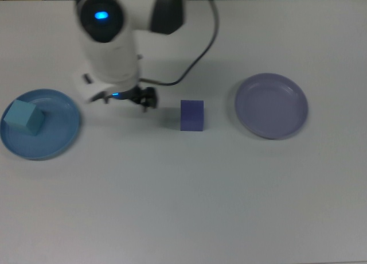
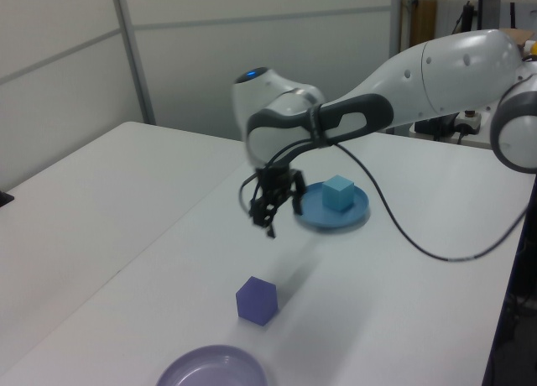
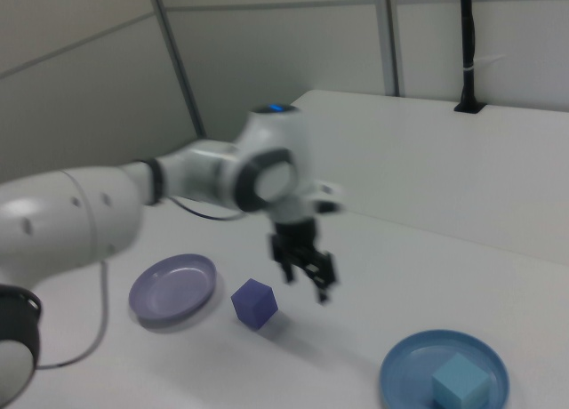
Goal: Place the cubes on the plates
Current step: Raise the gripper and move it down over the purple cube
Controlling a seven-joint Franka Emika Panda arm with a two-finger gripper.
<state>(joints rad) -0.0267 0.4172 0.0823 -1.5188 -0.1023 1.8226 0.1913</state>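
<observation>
The light cyan cube (image 1: 24, 116) rests on the blue plate (image 1: 56, 138) at the top view's left, with nothing gripping it. The indigo cube (image 1: 191, 115) sits on the bare table near the middle. The lavender plate (image 1: 271, 105) lies empty at the top view's right. My gripper (image 1: 123, 97) hangs open and empty above the table, between the blue plate and the indigo cube. In the left view the gripper (image 2: 275, 210) is beside the blue plate (image 2: 336, 220), clear of the cyan cube (image 2: 337, 192) and short of the indigo cube (image 2: 256, 300).
A black cable (image 1: 198, 51) trails from the arm across the white table (image 1: 189, 206). A second white table (image 2: 92, 193) stands alongside at the left view's left. Wall panels stand behind both.
</observation>
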